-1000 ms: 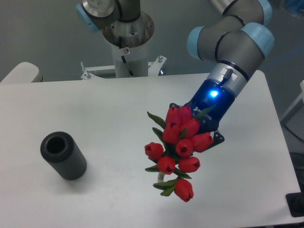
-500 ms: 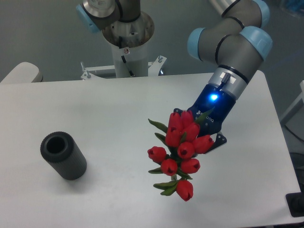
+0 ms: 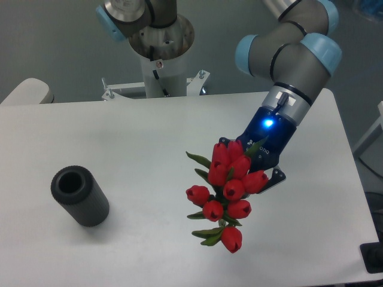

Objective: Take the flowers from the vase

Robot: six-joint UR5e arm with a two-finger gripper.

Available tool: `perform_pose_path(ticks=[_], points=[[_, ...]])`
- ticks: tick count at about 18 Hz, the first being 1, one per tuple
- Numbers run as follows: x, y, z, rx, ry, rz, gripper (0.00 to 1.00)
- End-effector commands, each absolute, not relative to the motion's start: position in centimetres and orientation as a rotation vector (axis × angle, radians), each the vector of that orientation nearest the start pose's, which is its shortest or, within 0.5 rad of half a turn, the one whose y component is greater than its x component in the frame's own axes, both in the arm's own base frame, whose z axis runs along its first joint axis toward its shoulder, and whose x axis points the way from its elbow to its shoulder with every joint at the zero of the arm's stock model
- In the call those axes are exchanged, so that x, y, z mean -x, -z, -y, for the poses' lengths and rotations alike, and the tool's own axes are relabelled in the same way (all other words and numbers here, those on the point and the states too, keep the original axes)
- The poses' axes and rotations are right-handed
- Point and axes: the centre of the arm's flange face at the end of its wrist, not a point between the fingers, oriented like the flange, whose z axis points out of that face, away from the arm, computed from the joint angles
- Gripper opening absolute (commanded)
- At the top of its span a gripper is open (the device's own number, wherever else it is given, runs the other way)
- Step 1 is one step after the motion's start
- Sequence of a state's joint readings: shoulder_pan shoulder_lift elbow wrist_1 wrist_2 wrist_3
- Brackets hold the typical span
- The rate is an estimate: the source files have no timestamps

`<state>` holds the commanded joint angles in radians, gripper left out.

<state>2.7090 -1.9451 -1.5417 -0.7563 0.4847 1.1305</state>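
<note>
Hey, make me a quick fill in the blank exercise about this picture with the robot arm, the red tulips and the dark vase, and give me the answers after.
1. The flowers are held at the end effector, not standing in the ____.
2. The tulip buds are ____ in colour.
3. The vase stands on the ____ side of the picture.
4. A small ____ light glows on the wrist above the end effector.

Missing words: vase; red; left; blue

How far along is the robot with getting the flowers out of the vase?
Done: the flowers are out of the vase, whose mouth shows hollow, far to the side. In hand: the gripper carries the bunch over the table, its fingers hidden behind the buds. Left: nothing obvious.
</note>
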Motion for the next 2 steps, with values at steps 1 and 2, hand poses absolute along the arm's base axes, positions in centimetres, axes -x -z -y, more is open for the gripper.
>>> perform_pose_path(ticks=[1,2], points=[[48.33,-42.96,-46.71,1.981,0.076,-0.278,0.34],[48.37,-42.89,-46.72,1.981,0.076,-0.278,0.34]])
